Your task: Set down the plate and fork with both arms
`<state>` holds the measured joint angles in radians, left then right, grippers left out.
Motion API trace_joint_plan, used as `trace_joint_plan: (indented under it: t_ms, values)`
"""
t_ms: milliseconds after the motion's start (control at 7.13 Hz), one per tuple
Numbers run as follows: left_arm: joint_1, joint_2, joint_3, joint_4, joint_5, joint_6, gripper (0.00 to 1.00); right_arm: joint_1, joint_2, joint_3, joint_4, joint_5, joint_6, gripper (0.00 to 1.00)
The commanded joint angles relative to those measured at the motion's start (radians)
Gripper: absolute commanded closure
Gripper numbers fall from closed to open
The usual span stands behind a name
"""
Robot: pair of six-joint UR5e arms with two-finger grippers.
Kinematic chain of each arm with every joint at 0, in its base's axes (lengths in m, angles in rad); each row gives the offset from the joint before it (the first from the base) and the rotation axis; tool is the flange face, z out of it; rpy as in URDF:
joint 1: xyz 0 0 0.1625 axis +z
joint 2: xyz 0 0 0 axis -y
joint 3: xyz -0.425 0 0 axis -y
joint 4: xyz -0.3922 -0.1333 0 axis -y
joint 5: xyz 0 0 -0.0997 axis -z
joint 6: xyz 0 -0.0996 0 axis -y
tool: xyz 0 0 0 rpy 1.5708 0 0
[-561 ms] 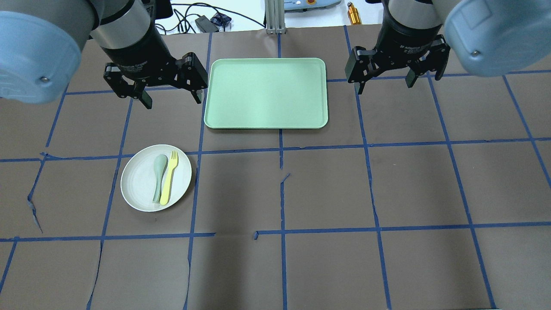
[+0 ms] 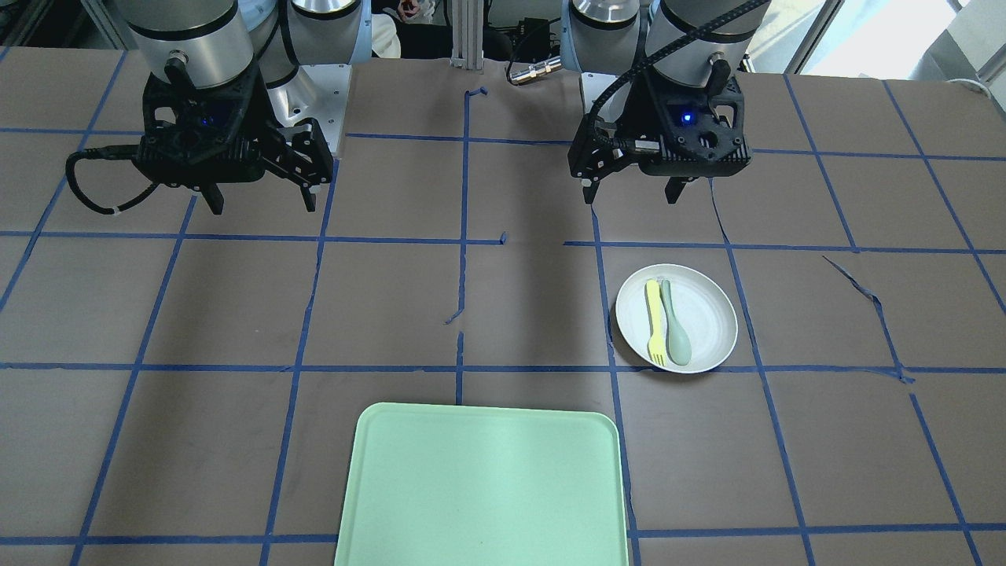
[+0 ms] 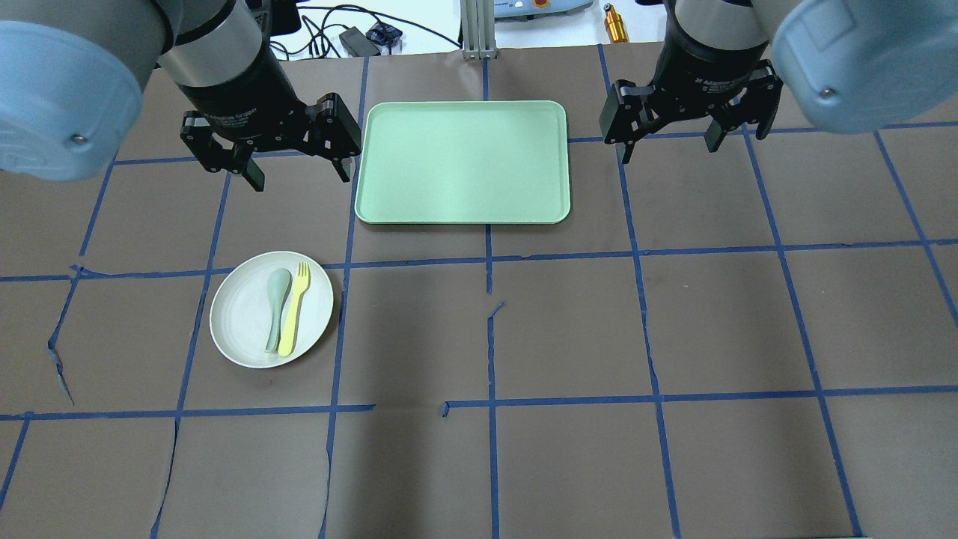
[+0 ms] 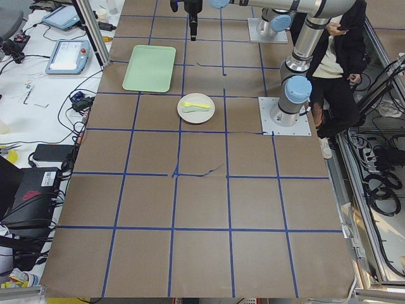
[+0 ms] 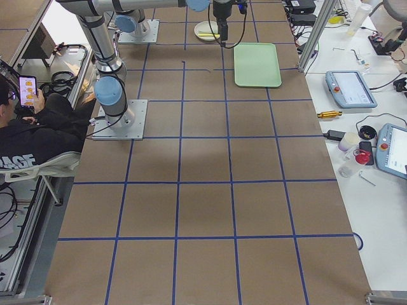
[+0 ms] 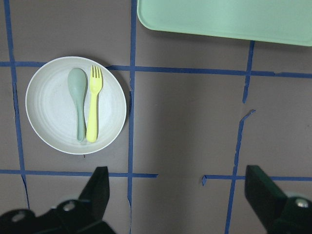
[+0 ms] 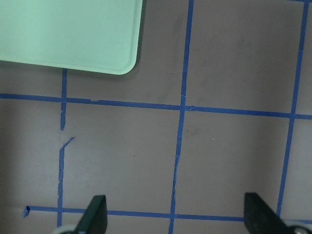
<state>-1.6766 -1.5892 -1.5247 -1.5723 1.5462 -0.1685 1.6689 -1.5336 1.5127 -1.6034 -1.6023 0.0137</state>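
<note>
The round white plate lies on the brown table at the left, at the right in the front view and at the left in the left wrist view. On it lie the pale yellow fork and a grey-green spoon, side by side. My left gripper hangs open and empty high above the table, beyond the plate and left of the tray. My right gripper hangs open and empty to the right of the tray.
A pale green rectangular tray lies at the far middle of the table between the two grippers. Blue tape lines grid the brown table cover. Cables and devices lie beyond the far edge. A person sits by the robot base.
Neither gripper has moved; the plate, fork, spoon and tray have not moved.
</note>
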Motion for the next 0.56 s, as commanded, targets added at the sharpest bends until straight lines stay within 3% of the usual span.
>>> trace_joint_plan:
  t_ms: [0,421]
  values:
    - [0.000,0.000,0.000,0.000,0.000,0.000,0.00,0.000,0.001,0.000,-0.001,-0.001,0.000,0.00]
    - [0.000,0.000,-0.017,0.003,-0.001,0.004,0.00,0.000,0.001,-0.002,-0.001,-0.002,-0.003,0.00]
